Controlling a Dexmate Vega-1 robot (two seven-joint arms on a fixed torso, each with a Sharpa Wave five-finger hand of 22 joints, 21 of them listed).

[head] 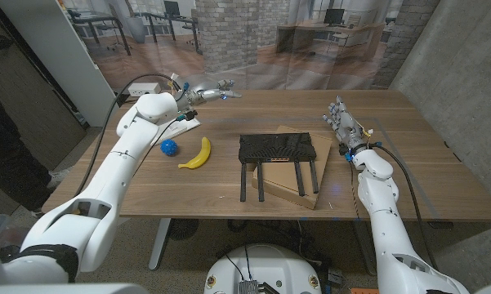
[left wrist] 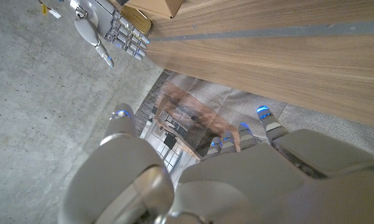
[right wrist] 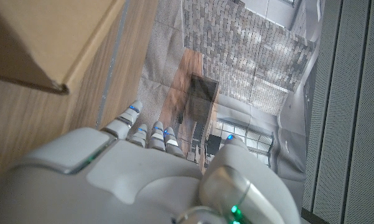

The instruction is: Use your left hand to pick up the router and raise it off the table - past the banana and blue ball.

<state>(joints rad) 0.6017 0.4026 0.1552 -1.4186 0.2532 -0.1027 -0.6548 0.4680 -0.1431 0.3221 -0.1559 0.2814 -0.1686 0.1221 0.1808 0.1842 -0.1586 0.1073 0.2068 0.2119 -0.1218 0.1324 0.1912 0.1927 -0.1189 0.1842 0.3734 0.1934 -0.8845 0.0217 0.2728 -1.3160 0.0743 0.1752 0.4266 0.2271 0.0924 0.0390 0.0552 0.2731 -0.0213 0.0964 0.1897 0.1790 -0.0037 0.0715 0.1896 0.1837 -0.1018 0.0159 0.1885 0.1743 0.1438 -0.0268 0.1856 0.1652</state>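
- While the left hand [head: 206, 93] waits open behind the banana [head: 196, 154], the router [head: 278, 149] lies on a box [head: 306, 196] beside the banana.
- It looks hard, light and slippery; grab its body, not the thin antennas.

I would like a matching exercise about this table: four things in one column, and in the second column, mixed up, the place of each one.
Things:
1. router
2. banana
3. blue ball
4. left hand

Places:
A. near the table's far edge, holding nothing
B. lying on a cardboard box, antennas toward the robot
C. on the wood between the ball and the router
D. on the wood beside the left arm

Pairs: 1-B, 2-C, 3-D, 4-A
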